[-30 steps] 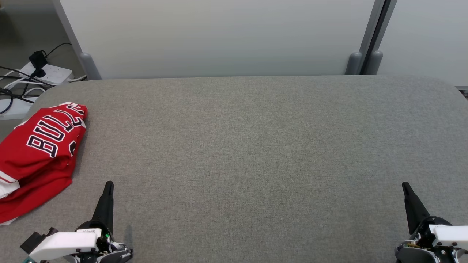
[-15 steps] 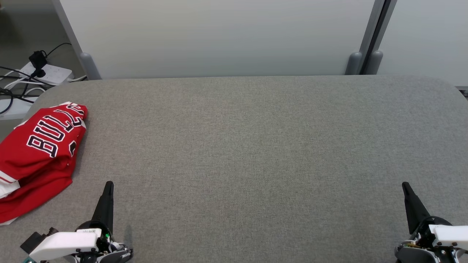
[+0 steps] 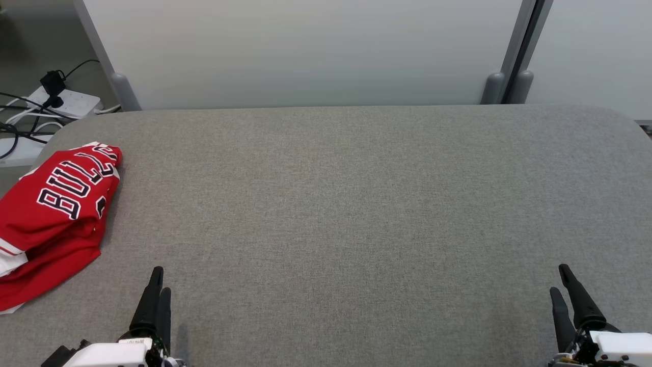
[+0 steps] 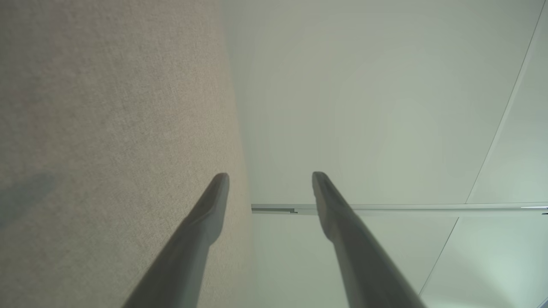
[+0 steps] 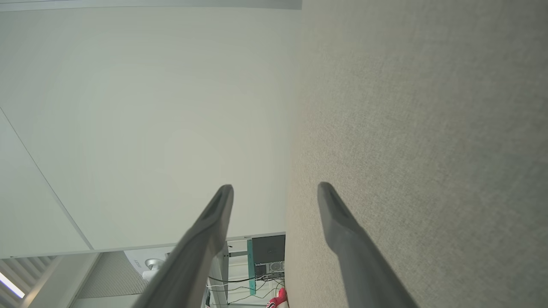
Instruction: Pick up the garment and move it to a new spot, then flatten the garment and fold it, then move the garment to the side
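Observation:
A red garment (image 3: 53, 214) with dark lettering lies folded at the left edge of the grey table (image 3: 346, 214), part of it hanging past the edge. A sliver of its red cloth (image 5: 278, 299) shows at the bottom of the right wrist view. My left gripper (image 3: 160, 279) stands open at the lower left, to the right of the garment and apart from it. In the left wrist view, nothing lies between the fingers of the left gripper (image 4: 270, 176). My right gripper (image 3: 560, 278) is open at the lower right, far from the garment; the right gripper (image 5: 276, 188) is empty in its own view.
A pale partition wall (image 3: 305, 51) with grey feet runs along the table's far edge. A power strip (image 3: 63, 102) and cables lie on the floor beyond the table's far left corner.
Both grippers have gone from shut to open and have drawn back toward the bottom edge. The garment has not moved.

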Tool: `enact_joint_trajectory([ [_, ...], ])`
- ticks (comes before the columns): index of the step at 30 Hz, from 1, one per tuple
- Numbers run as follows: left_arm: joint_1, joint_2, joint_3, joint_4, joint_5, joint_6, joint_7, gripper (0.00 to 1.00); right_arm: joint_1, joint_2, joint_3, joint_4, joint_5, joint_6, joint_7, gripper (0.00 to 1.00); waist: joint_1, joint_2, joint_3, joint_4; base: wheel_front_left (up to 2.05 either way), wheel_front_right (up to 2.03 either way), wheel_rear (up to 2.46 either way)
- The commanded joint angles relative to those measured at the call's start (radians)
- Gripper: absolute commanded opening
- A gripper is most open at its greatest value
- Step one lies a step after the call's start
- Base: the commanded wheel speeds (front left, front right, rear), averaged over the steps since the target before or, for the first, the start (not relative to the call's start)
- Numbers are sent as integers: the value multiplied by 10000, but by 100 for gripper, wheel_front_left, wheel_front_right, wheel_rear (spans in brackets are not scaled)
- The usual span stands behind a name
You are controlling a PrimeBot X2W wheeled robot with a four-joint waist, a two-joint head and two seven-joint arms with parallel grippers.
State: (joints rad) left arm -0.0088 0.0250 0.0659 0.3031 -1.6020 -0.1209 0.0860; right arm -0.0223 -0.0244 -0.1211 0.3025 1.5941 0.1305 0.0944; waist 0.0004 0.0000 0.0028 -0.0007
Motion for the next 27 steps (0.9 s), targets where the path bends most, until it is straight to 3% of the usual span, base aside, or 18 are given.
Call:
enact_joint_trajectory([
  [1,-523,147,-13,-310,96,-18,-97,100,-363,-164,2,-364,-74,2,-108,100,-2,0,12,-2,0,0,0],
  [9,-695,227,-122,-477,353,-23,-356,100,-447,-320,143,-477,-366,2,-380,100,-4,0,27,-12,0,0,0],
  [18,-977,437,-234,-824,1830,-30,-636,100,-699,-710,386,-719,-1512,2,-718,100,-4,0,6,-24,0,0,0],
  [25,-1198,537,-393,-1098,3363,49,-871,100,-938,-950,572,-1008,-3108,2,-955,100,-4,0,-38,-43,0,0,0],
  [26,-1144,667,-704,-1159,5015,394,-1165,100,-975,-1118,830,-1171,-5188,2,-1181,100,-4,0,-77,-28,0,0,0],
  [27,-1144,667,-704,-1159,5015,394,-1165,100,-975,-1118,830,-1171,-5188,2,-1181,100,-4,0,-77,-28,0,0,0],
])
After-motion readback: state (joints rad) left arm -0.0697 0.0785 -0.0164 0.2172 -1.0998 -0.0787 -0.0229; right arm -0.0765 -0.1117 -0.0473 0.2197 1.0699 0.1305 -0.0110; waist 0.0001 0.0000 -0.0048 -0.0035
